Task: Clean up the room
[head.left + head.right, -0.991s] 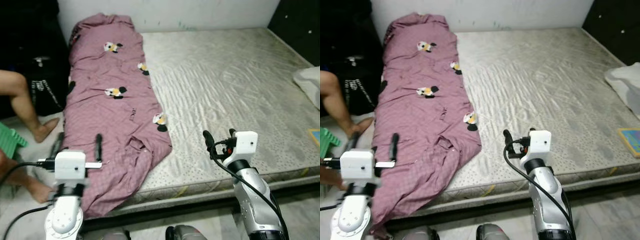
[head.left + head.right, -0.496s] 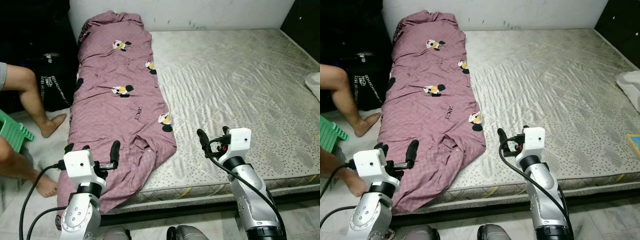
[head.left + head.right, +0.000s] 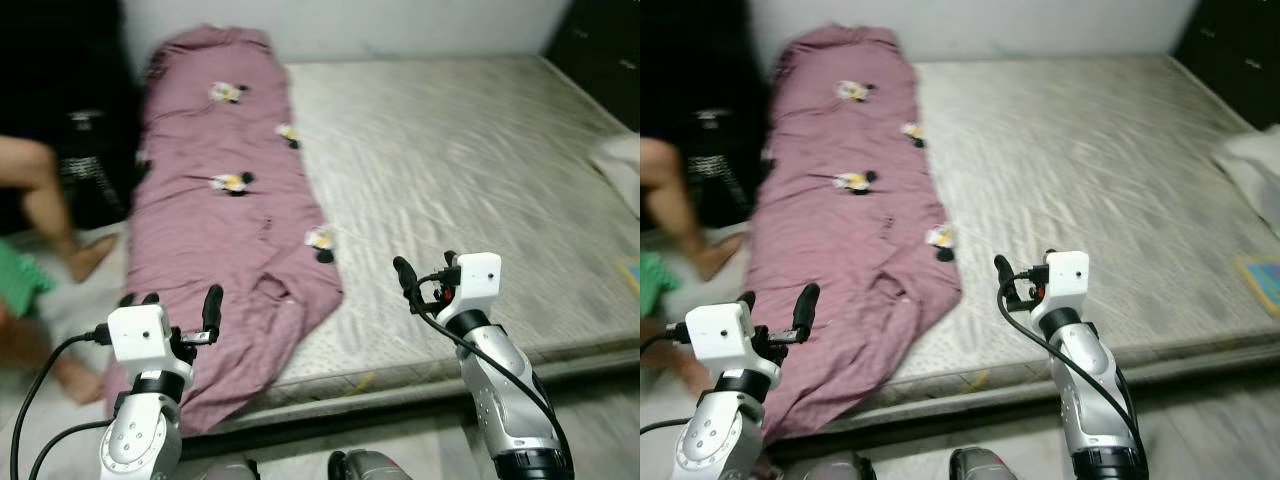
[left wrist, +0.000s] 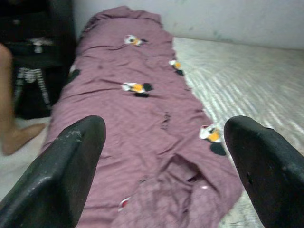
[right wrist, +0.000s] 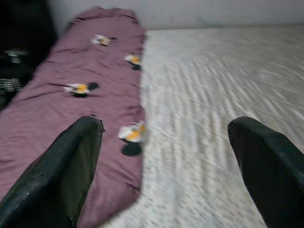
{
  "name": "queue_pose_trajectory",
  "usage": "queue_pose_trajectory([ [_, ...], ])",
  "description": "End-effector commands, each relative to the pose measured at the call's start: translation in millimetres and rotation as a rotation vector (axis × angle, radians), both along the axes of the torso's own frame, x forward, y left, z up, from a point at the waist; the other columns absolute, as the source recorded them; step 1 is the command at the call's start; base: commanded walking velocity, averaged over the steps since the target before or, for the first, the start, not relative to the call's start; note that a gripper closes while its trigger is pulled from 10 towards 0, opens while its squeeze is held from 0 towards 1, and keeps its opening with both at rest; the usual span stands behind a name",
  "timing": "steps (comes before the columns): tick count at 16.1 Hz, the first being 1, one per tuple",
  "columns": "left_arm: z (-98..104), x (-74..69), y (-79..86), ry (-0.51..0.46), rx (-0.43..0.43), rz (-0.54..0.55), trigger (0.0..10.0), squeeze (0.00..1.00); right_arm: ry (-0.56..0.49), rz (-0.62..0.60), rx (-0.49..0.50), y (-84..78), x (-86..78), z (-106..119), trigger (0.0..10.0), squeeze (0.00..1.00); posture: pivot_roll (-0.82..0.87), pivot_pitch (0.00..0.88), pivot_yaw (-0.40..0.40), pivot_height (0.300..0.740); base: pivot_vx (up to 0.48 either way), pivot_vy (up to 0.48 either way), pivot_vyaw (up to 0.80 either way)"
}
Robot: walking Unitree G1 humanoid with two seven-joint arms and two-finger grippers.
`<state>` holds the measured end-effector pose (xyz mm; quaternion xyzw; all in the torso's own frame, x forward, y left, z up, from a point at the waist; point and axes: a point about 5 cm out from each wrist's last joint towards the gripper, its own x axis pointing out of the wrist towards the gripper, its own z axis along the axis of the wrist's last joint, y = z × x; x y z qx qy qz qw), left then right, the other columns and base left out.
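Purple blanket (image 3: pixel 230 215) w/ small cartoon prints (yellow/black/white) is laid out lengthwise along the left side of the bare mattress (image 3: pixel 470 170), from the wall end down to the near edge. It's crumpled and bunched at the near end, and its lower left corner hangs over the mattress side. Pics are a bit blurry.
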<state>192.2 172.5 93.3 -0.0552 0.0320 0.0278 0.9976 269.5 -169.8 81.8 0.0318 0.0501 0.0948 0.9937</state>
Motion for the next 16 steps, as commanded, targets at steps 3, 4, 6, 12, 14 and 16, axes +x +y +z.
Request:
queue_pose_trajectory([
  [3, 3.4, -5.0, 5.9, -0.009, 0.01, 0.036, 10.0, 0.0, -0.024, -0.008, -0.005, -2.4, -1.2, 6.7, 10.0, 0.0, 0.0, 0.079, -0.015, 0.74, 0.0, 0.0, -0.8],
  [4, 1.6, -5.6, 8.2, 0.007, 0.033, 0.055, 10.0, 0.0, -0.021, -0.009, -0.001, -2.3, -1.3, 6.6, 10.0, 0.0, 0.0, 0.08, -0.015, 0.74, 0.0, 0.0, 0.0],
  [6, -0.7, -5.7, 10.0, 0.016, 0.043, 0.06, 10.0, 0.0, -0.018, -0.009, 0.0, -1.7, -1.5, 6.6, 10.0, 0.0, 0.0, 0.083, -0.014, 0.74, 0.0, 0.0, 0.0],
  [12, 0.6, -3.1, 10.1, 0.014, 0.072, 0.056, 10.0, 0.0, -0.016, 0.002, 0.003, 0.4, -1.0, 6.5, 10.0, 0.0, 0.0, 0.085, -0.016, 0.736, 0.0, 0.0, 0.0],
  [14, 0.3, -2.7, 9.7, 0.017, 0.071, 0.056, 10.0, 0.0, -0.012, 0.004, 0.004, 0.7, -1.3, 6.3, 10.0, 0.0, 0.0, 0.085, -0.016, 0.712, 0.0, 0.0, 0.0],
  [16, -0.2, -2.1, 9.2, 0.022, 0.07, 0.053, 10.0, 0.0, -0.011, 0.007, 0.006, 0.8, -1.5, 6.5, 10.0, 0.0, 0.0, 0.087, -0.017, 0.687, 0.0, 0.0, 0.0],
])
